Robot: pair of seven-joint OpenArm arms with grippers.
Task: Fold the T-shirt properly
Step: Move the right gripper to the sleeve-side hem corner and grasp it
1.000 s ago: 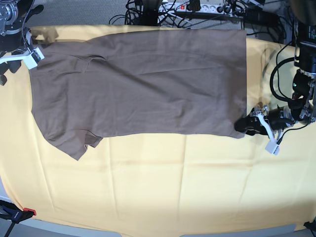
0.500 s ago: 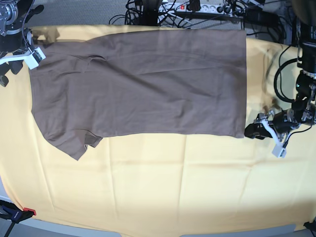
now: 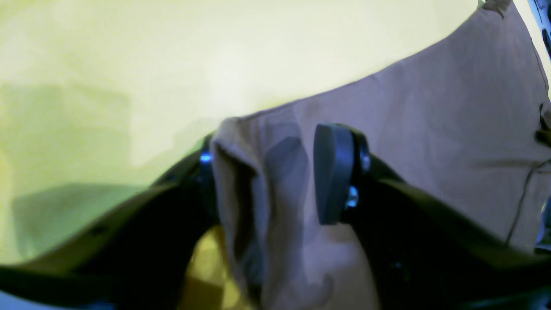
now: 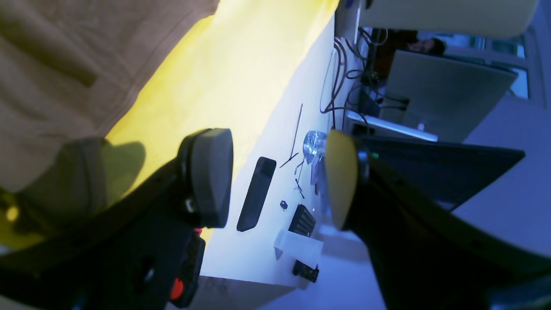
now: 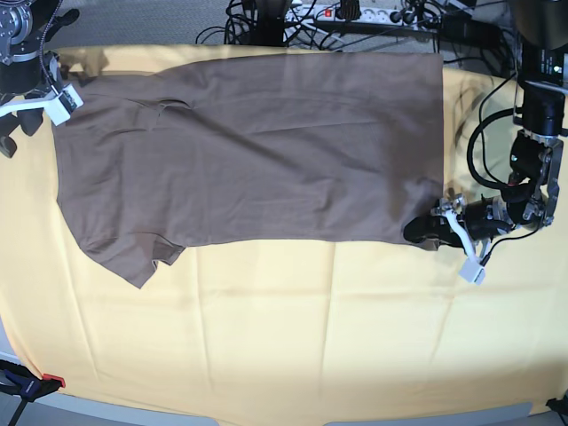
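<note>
The taupe T-shirt (image 5: 248, 151) lies flat on the yellow cloth (image 5: 266, 337), with a sleeve at the lower left. My left gripper (image 5: 424, 232) sits at the shirt's near right corner. In the left wrist view that corner (image 3: 254, 202) is bunched up between the two fingers, draped against the left one. The right pad (image 3: 333, 172) still stands a little off the fabric, so the left gripper (image 3: 262, 181) is open around it. My right gripper (image 5: 49, 99) hangs at the shirt's far left corner. The right gripper (image 4: 275, 176) is open with nothing between its fingers, and the T-shirt (image 4: 64, 64) lies beside it.
Cables and a power strip (image 5: 355, 13) run beyond the far edge. A red-tipped clamp (image 5: 49, 382) sits at the near left corner. In the right wrist view a black oblong object (image 4: 256, 193) and small parts lie on the white tabletop past the cloth's edge.
My left gripper has slid left onto the shirt's near right corner and its jaws are still open around the fabric. The right arm has not moved.
</note>
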